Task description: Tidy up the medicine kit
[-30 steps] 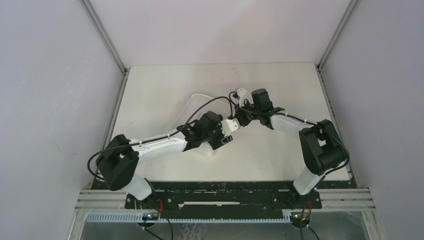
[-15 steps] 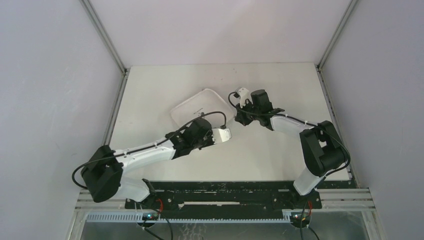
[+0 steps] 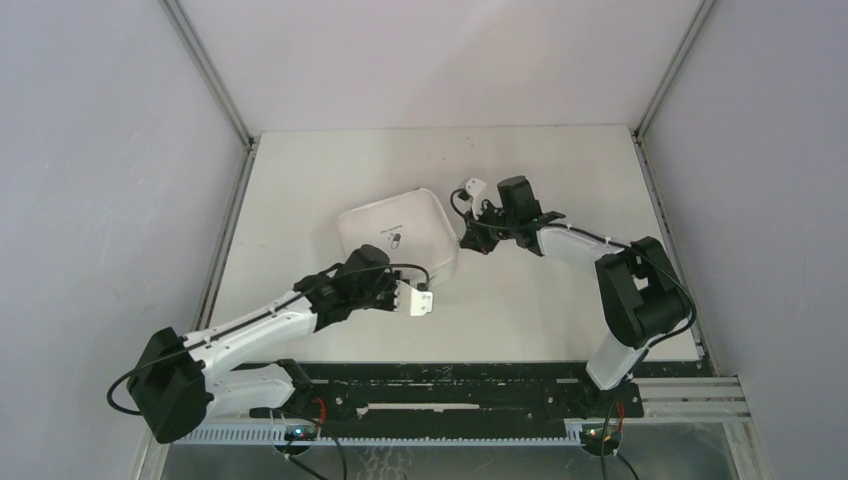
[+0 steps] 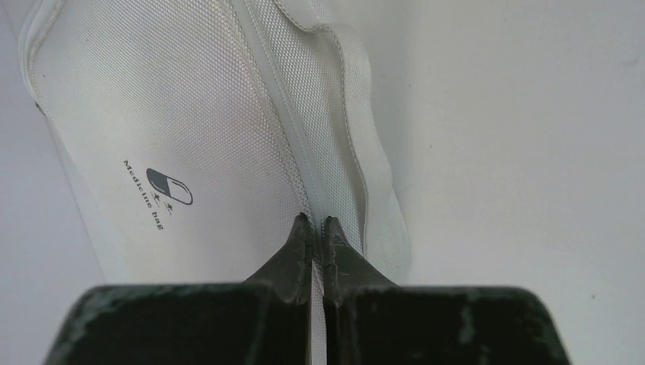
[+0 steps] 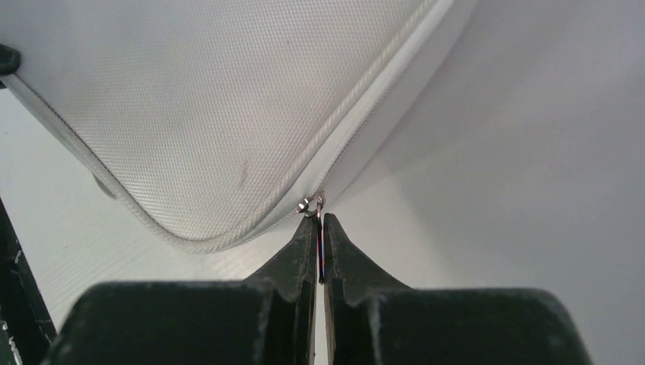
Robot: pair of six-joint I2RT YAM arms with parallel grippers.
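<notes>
Medicine kit: a white, soft, rounded-rectangular zip case (image 3: 385, 212). It lies flat and closed at the centre of the white table (image 3: 300, 170). The lid faces up. A small dark pill logo (image 4: 169, 187) with the words "Medicine bag" is printed on it.

Left fingers (image 4: 308, 233): pressed together, with no object visible between them. In the top view they sit (image 3: 420, 300) at the middle of the near edge of the medicine kit. In the left wrist view the tips point at the seam running along the case edge. Whether they touch the fabric cannot be determined.

Right fingers (image 5: 314, 228): closed on the small metal zip pull (image 5: 311, 203) at a rounded corner of the medicine kit. A thin strip is pinched between the tips, and the pull ring sits directly at their ends. In the top view these fingers (image 3: 468, 238) meet the right edge of the case.

Both arms reach inward from their bases at the near edge of the table.
</notes>
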